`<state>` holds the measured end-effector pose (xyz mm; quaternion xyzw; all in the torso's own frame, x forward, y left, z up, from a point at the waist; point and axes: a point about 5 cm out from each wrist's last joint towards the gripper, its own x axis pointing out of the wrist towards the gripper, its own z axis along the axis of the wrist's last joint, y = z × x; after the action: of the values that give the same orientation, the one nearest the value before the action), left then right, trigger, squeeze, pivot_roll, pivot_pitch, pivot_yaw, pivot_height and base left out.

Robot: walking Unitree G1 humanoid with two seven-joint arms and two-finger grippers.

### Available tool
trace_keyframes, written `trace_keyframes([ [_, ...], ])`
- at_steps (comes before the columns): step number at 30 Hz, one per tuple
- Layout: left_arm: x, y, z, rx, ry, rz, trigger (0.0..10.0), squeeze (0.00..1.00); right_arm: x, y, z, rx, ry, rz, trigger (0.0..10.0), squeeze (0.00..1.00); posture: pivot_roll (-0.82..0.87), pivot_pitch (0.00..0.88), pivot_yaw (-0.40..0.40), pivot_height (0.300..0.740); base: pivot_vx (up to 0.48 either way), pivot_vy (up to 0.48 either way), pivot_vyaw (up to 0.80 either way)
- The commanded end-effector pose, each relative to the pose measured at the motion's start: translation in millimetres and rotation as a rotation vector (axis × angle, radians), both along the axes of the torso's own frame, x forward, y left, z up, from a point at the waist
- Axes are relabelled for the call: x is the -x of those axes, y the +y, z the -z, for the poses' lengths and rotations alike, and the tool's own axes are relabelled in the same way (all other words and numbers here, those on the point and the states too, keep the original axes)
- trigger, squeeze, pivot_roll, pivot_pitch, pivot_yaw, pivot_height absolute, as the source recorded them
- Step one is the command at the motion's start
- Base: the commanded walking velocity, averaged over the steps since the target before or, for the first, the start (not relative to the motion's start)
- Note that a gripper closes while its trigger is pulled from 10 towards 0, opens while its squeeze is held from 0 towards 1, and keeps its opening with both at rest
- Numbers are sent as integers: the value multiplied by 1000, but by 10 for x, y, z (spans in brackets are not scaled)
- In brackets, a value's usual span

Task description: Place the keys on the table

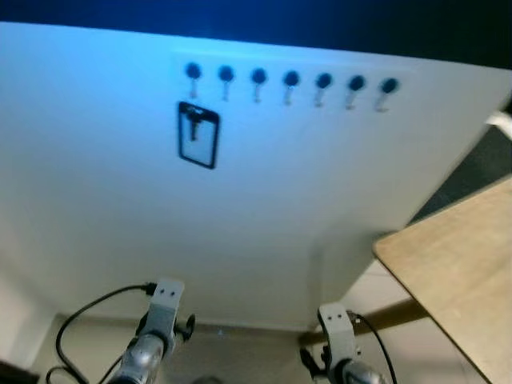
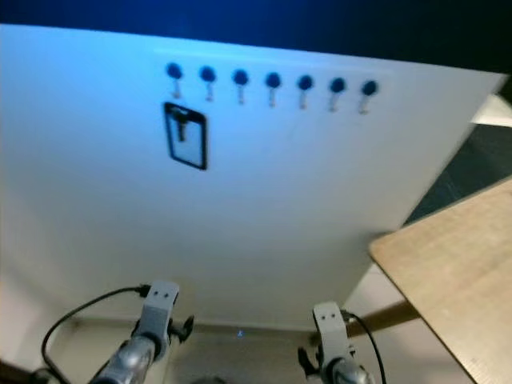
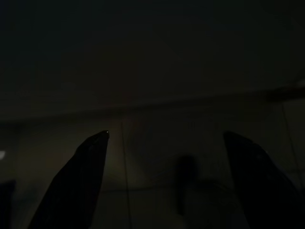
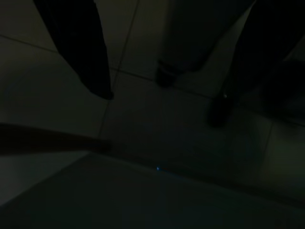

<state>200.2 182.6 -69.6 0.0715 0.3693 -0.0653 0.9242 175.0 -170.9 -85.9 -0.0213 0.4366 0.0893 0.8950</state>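
Note:
A key [image 1: 193, 125] on a black rectangular strap loop hangs from the leftmost hook [image 1: 193, 72] of a row of dark hooks [image 1: 291, 79] high on the white wall. A light wooden table [image 1: 460, 272] juts in at the right, well below and to the right of the key. Both arms hang low at the bottom of the eye views, the left arm [image 1: 158, 320] and the right arm [image 1: 336, 332], far from the key. In the dark wrist views my left gripper [image 3: 167, 134] and my right gripper [image 4: 162, 106] are open, with only floor between their fingers.
The other hooks in the row are bare. A black cable [image 1: 84, 316] loops off the left wrist. A wooden table leg or rail [image 1: 392, 316] runs under the tabletop near the right arm. Pale tiled floor [image 4: 157, 143] lies below.

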Motion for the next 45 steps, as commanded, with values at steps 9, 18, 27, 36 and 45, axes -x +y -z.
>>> trace_keyframes([
  [9,-38,-45,-10,-2,3,15,10000,0,-19,-45,-12,-29,-10,88,10000,0,81,0,-65,740,0,0,0],
  [18,-59,-60,-22,12,-1,25,10000,0,25,-42,8,-34,0,94,10000,0,84,0,-59,740,0,128,0],
  [27,-55,-43,-24,5,-3,33,10000,0,60,-20,25,-38,7,95,10000,0,88,0,-56,740,0,399,0],
  [36,-53,-44,-36,19,-26,42,10000,0,72,-14,30,-42,9,94,10000,0,90,0,-55,740,0,0,0],
  [45,-76,-55,-57,-6,-45,95,10000,0,106,-1,45,-48,16,95,10000,0,93,0,-53,740,0,-53,0],
])
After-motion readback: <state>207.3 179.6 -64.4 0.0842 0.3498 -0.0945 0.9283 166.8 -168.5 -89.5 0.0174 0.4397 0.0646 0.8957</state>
